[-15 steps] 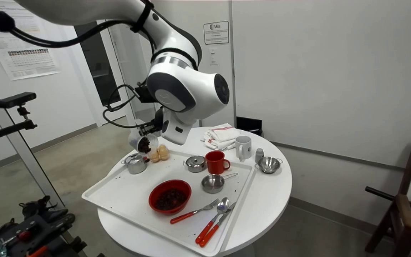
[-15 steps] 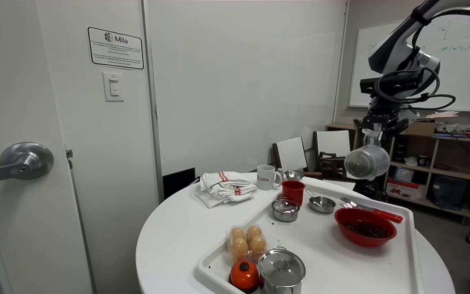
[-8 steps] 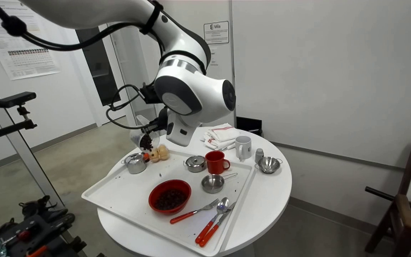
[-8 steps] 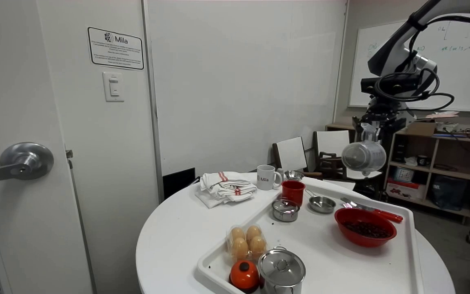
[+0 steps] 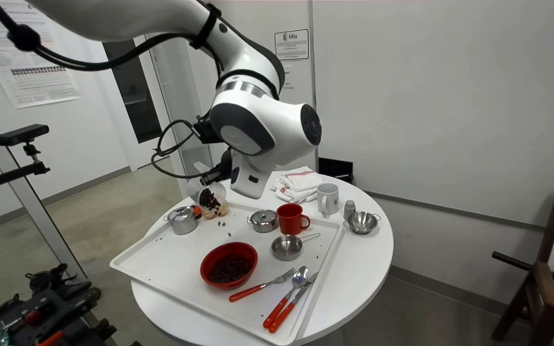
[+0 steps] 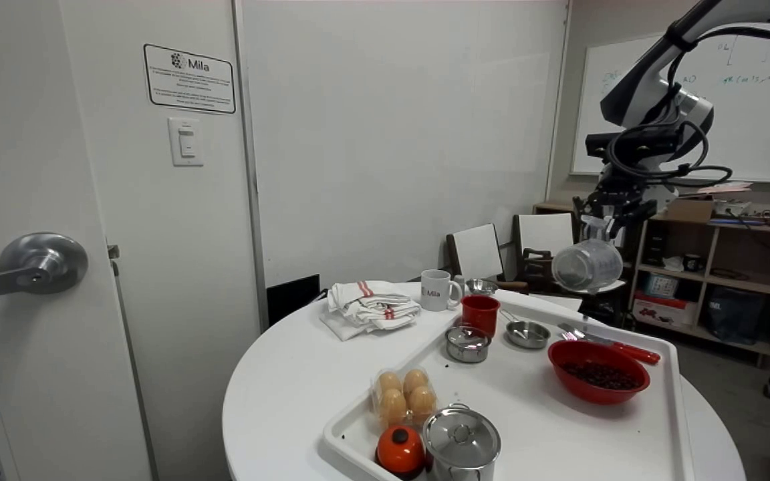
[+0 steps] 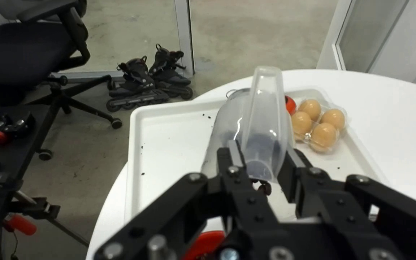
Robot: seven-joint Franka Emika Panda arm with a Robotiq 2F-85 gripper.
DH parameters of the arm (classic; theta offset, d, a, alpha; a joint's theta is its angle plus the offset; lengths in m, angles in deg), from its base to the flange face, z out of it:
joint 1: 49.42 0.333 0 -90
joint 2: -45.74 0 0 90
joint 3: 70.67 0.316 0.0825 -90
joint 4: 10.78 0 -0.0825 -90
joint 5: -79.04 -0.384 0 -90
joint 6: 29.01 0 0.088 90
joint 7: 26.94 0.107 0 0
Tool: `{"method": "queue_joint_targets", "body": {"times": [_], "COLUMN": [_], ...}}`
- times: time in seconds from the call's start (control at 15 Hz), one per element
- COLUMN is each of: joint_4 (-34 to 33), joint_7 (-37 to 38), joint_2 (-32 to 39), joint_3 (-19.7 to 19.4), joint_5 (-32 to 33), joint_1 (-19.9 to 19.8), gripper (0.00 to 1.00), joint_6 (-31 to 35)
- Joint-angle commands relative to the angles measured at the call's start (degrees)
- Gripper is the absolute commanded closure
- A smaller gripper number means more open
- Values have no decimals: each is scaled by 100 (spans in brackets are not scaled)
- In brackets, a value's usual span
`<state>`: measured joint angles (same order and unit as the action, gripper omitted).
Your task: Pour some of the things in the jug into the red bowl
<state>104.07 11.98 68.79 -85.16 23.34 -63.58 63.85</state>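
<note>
The jug is a clear plastic jug [image 5: 194, 187] with dark beans at its mouth. My gripper [image 7: 264, 159] is shut on its handle [image 7: 265, 112]. The jug also shows in an exterior view [image 6: 587, 266], tilted on its side above the tray. Its mouth points towards the red bowl. A few dark beans [image 5: 229, 234] are in the air below the mouth. The red bowl [image 5: 208, 262] stands on the tray with dark beans inside. It also shows in another exterior view [image 6: 599, 394], and its edge [image 7: 206, 241] shows at the bottom of the wrist view.
The white tray [image 5: 161, 254] also bears a lidded steel pot [image 6: 462, 437], an egg pack [image 6: 404, 395], an orange-red object [image 6: 400, 451], a small lidded pot [image 5: 263, 221], a red mug [image 5: 290, 218], a steel pan [image 5: 286, 247] and cutlery [image 5: 289, 300].
The arm and jug have moved to the right in one view and slightly left in another. The jug is tipped further, and several beans now fall from its mouth.
</note>
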Motion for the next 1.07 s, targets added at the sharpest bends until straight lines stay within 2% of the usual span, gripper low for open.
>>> {"method": "queue_joint_targets", "body": {"times": [0.0, 0.47, 0.73, 1.0], "joint_4": [124, 219, 551, 820], "joint_7": [462, 1756, 2648, 3492], "joint_2": [-168, -163, -350, -567], "joint_3": [-13, 207, 408, 721], "joint_5": [396, 1682, 2727, 3956], "joint_1": [446, 1186, 1696, 2208], "gripper": [91, 91, 91, 91], "joint_6": [759, 1704, 2518, 2910]}}
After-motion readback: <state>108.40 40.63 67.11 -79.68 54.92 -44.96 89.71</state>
